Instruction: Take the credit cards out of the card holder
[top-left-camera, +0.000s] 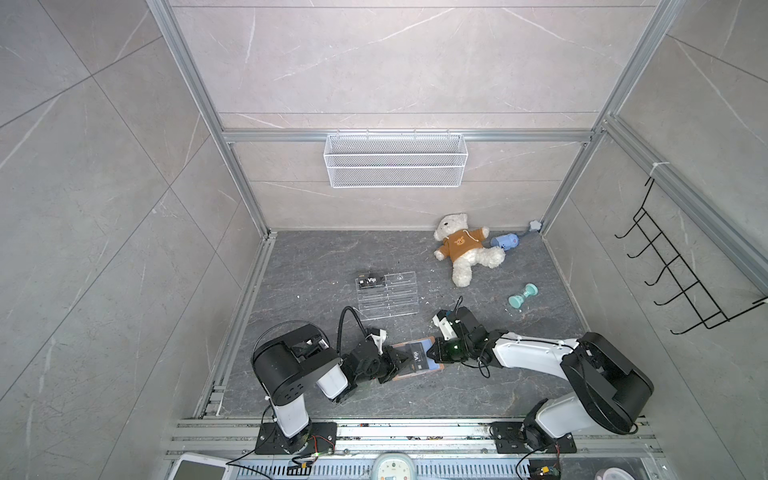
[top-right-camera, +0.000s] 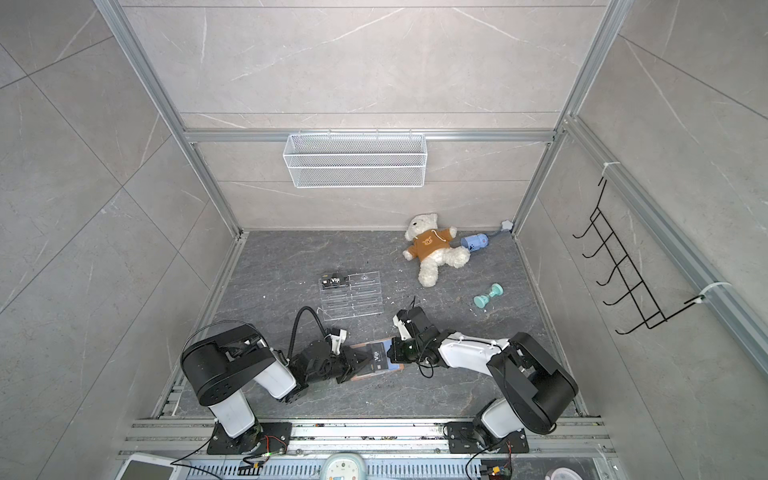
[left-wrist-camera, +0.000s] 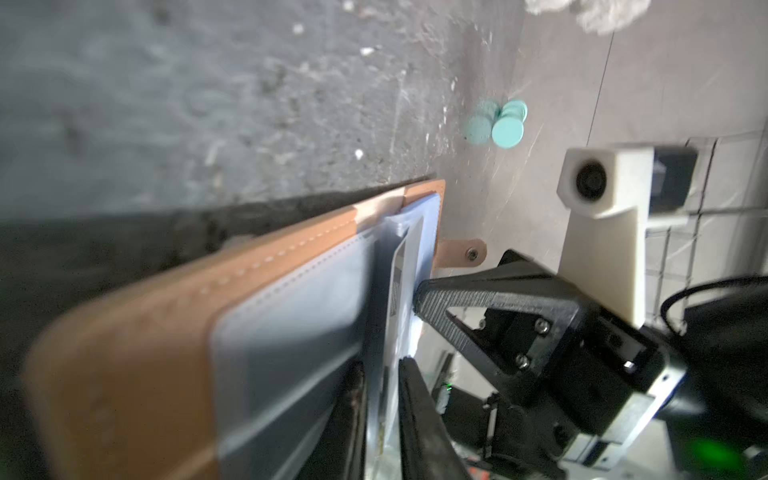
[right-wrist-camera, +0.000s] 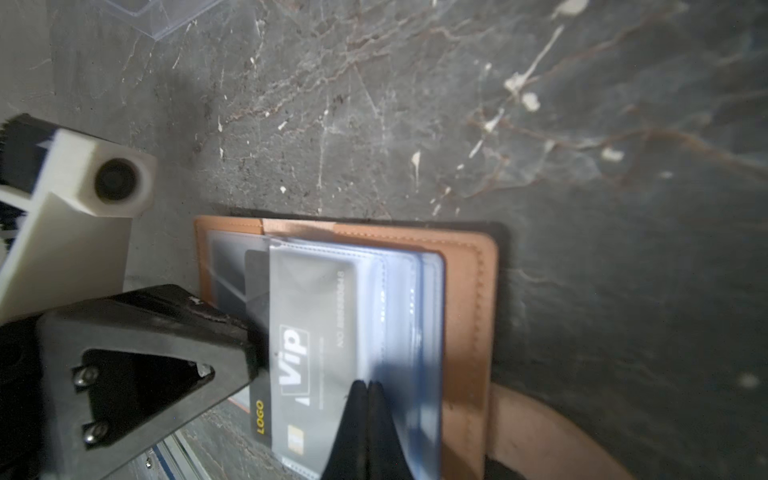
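Over holder (right-wrist-camera: 469, 291), R claw (right-wrist-camera: 368, 390) is pinched shut at sleeve (right-wrist-camera: 399, 311); L claw (left-wrist-camera: 381, 363) is parted slightly astride card (right-wrist-camera: 257, 286), laid lengthwise near-far.

This is a robotics lab test cell. An aluminium profile frame (top-left-camera: 399, 136) carries tile-look wall panels (top-left-camera: 104, 208) around a dark stone-look tabletop (top-left-camera: 316, 266). The left arm (top-left-camera: 291, 365) and the right arm (top-left-camera: 536, 353) are bolted to a metal rail (top-left-camera: 415, 432) at its near edge, with loose wires at their bases. A wire basket (top-left-camera: 395, 160) and a black hook rack (top-left-camera: 681, 266) hang on the walls. A teddy bear (top-left-camera: 461, 249) and a toy dumbbell (top-left-camera: 522, 296) lie on the tabletop.
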